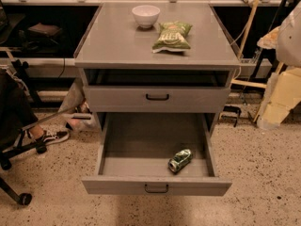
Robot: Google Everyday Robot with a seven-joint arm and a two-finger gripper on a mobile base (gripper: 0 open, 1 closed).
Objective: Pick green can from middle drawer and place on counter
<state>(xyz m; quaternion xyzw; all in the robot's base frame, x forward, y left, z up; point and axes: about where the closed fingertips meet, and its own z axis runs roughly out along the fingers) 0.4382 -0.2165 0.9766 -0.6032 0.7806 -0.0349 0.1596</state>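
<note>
The green can (180, 160) lies on its side, dented, on the floor of the middle drawer (136, 145), near the front right corner. The drawer is pulled fully open, with its dark handle (156, 188) at the front. The counter (117, 39) is the grey top of the cabinet above it. My gripper is in view. A pale blurred shape (289, 34) at the right edge is part of it.
A white bowl (146, 15) and a green-and-white snack bag (172, 36) sit on the counter's far half. A shut drawer front (157, 98) lies under an open slot. A chair base and a person's shoe (54, 136) are on the left. Yellow material (282, 100) stands on the right.
</note>
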